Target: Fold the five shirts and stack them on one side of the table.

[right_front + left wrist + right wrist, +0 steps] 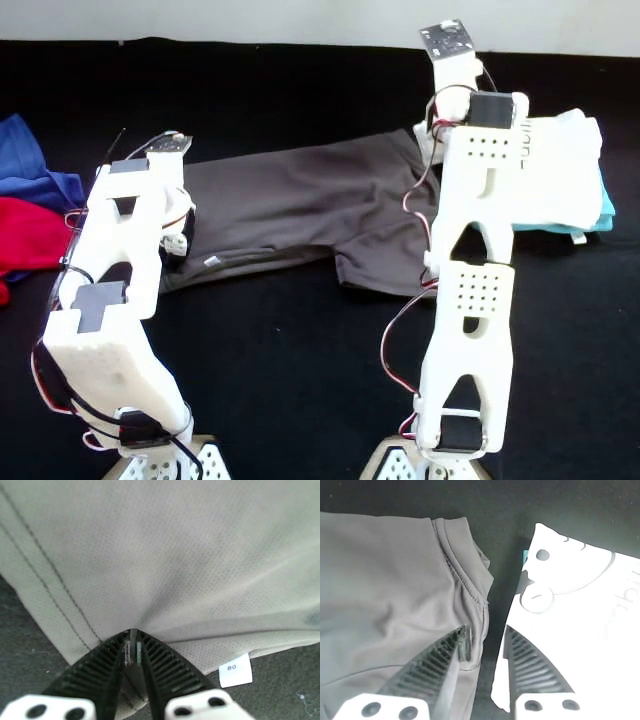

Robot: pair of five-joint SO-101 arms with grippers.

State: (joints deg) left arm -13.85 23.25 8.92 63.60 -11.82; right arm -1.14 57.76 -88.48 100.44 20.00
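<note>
A grey shirt (300, 210) lies spread across the middle of the black table (300, 380). My left gripper (131, 639) is shut on the grey shirt (175, 555) close to its stitched hem, beside a small white label (235, 670); in the high view it sits at the shirt's left end (178, 240). My right gripper (485, 642) is open at the shirt's right end (428, 140). One of its fingers (462, 645) hovers above the grey fabric's stitched edge (465, 580), the other by the folded white shirt (580, 610).
A folded white shirt (560, 160) lies on a teal one (605, 212) at the right side of the table. A blue shirt (25, 160) and a red shirt (25, 235) lie crumpled at the left edge. The table's front is bare black cloth.
</note>
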